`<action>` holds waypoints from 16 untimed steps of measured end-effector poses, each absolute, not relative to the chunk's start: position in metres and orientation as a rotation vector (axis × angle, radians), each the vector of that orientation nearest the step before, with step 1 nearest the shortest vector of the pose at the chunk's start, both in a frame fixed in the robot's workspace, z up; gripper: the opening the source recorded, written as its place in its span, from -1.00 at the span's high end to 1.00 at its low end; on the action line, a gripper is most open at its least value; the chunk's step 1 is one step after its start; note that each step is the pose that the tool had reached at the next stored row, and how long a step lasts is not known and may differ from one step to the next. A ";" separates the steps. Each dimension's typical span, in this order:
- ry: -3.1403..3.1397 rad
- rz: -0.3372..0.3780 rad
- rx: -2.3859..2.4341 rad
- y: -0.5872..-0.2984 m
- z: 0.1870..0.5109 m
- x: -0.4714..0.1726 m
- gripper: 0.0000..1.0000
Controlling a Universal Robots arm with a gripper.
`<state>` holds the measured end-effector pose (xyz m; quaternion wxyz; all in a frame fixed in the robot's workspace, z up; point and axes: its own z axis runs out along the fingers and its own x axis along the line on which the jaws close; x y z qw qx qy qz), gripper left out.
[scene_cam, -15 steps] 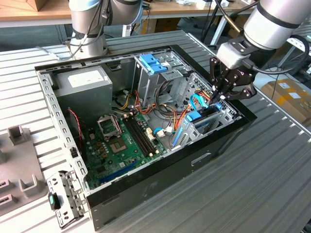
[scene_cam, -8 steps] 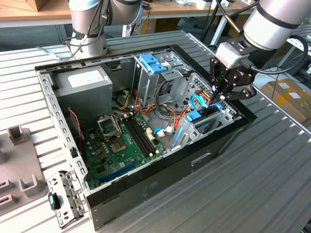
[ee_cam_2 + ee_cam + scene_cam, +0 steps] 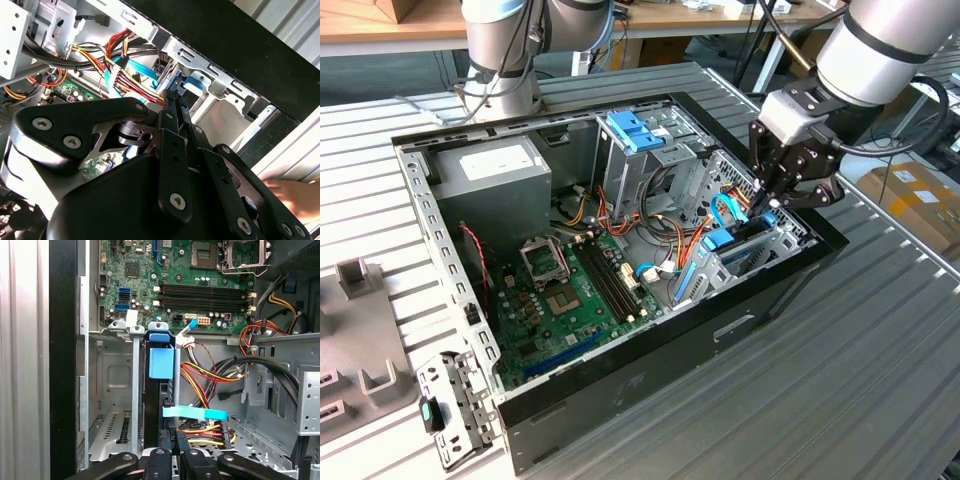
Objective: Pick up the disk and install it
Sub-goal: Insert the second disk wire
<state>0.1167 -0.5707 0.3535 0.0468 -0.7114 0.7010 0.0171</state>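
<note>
Gripper (image 3: 767, 205) nearly closed on the disk (image 3: 161, 390), edge-on inside the drive cage (image 3: 112, 390) of the computer case (image 3: 650, 385).

In the first wrist view we see the disk's long axis running from the fingers toward the motherboard (image 3: 175, 270), blue rail end farthest; the second wrist view adds a hand (image 3: 295, 195) beyond the case.

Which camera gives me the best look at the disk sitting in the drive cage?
The first wrist view: the disk stands on edge in its slot, blue rail facing the camera, the gripper at its near end. The exterior view shows only blue rail under the gripper. In the second wrist view the gripper's body covers nearly all of it.
</note>
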 end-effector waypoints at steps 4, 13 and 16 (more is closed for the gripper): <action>2.140 0.052 -2.170 -0.571 0.351 0.117 0.67; 2.140 0.052 -2.170 -0.574 0.349 0.117 0.67; 2.140 0.052 -2.170 -0.574 0.349 0.116 0.67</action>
